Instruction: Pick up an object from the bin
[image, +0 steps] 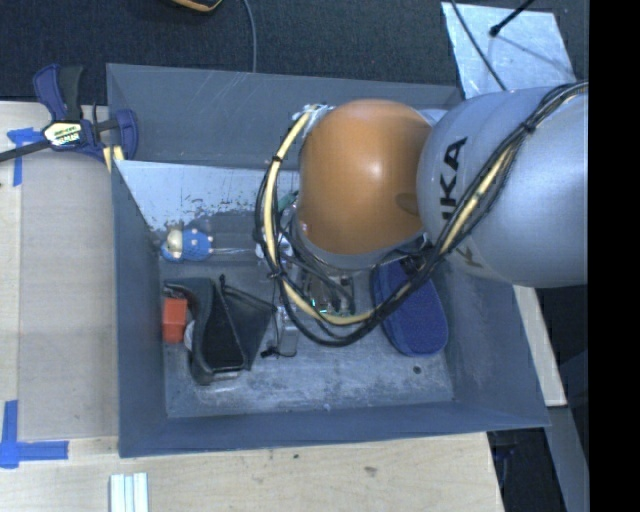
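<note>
Grey bin (350, 385): black wedge (225, 335) seemingly just beside pincer (287, 338).

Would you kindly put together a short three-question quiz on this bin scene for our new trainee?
1. Multiple choice: what lies just left of the black wedge-shaped object in the camera view? A) a green ball, B) the orange block, C) a yellow cup.
2. True or false: the blue oval object lies against the left wall of the bin.
3. Fill in the blank: the small blue-and-white thing lies near the bin floor's upper ___ corner.

Key: 1 B; 2 false, as it lies on the right, partly under the arm; 3 left.
</note>
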